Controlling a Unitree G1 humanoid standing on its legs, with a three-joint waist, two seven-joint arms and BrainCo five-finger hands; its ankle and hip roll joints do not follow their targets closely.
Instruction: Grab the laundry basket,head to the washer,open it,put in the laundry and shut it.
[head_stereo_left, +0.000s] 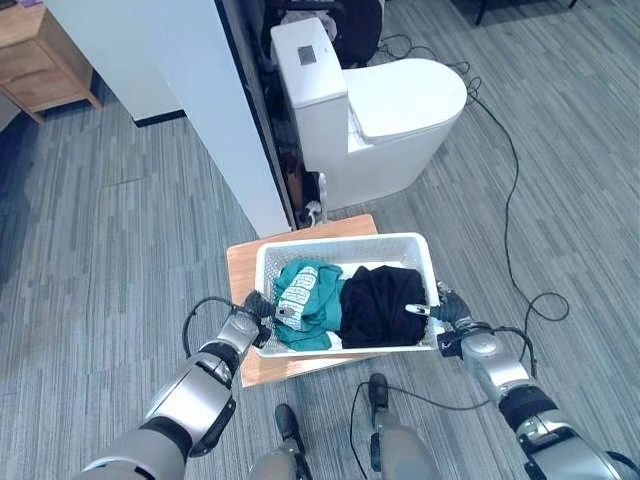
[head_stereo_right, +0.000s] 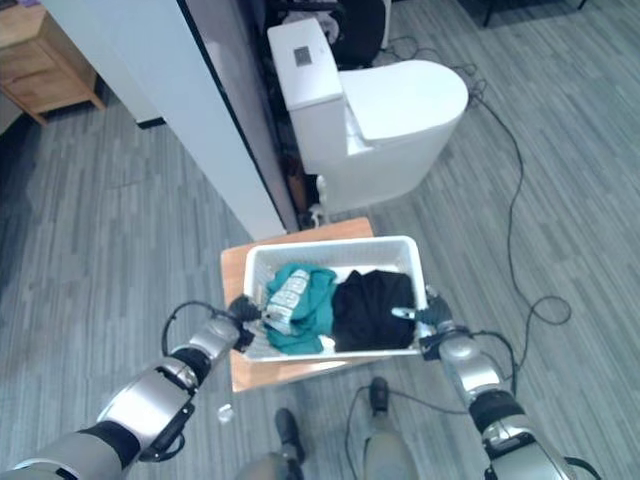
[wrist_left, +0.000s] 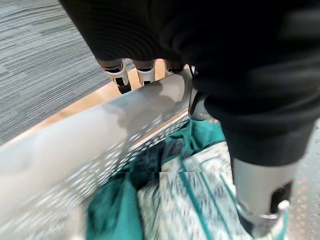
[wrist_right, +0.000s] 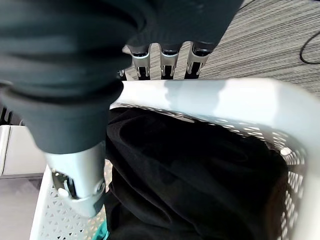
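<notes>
At laundry basket (head_stereo_left: 345, 243), set on low wooden table (head_stereo_left: 240, 265): left hand (head_stereo_left: 256, 307) and right hand (head_stereo_left: 447, 308) straddle opposite rims, thumbs inside, fingers outside. Contents: teal garment (head_stereo_left: 308, 300), black garment (head_stereo_left: 382, 303). I'd lift level, both sides together.

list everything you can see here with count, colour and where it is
basket: 1, white, on the low table, a hand on each short end
green cloth: 1, teal with a pale patterned part, left half of the basket
black cloth: 1, black, right half of the basket
table: 1, light wood, under the basket
toilet: 1, white, lid down, beyond the basket
wall panel: 1, white, left of the toilet
cabinet: 1, light wood, far left corner
cable: 1, black, on the floor at right
floor: grey carpet
left hand: open at the basket's left rim
right hand: open at the right rim
</notes>
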